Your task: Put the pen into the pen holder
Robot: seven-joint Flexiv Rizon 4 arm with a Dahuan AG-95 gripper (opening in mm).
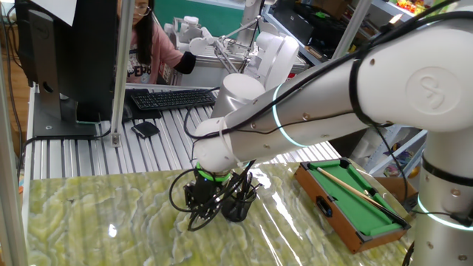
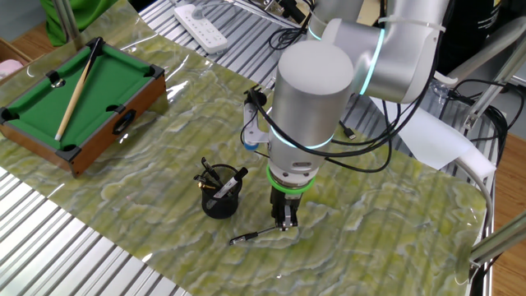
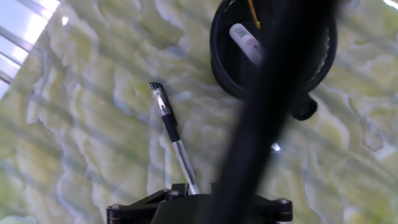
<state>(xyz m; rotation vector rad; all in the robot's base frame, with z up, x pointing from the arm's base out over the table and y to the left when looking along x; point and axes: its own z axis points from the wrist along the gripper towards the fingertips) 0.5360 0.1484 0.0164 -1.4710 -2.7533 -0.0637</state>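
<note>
We see the holder [image 2: 220, 200] with dark pens inside; the pen [image 2: 255, 236] lies on the mat beside it, gripper [image 2: 285, 224] at its end, jaw state unclear.

Dark pen [image 2: 254, 236] flat on mat beside upright black mesh pen holder [image 2: 220, 203]

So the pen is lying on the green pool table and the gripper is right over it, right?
Not quite. The pen lies on the marbled green mat beside the pen holder, not on the pool table. The other fixed view shows it. The gripper is indeed right over it.
</note>
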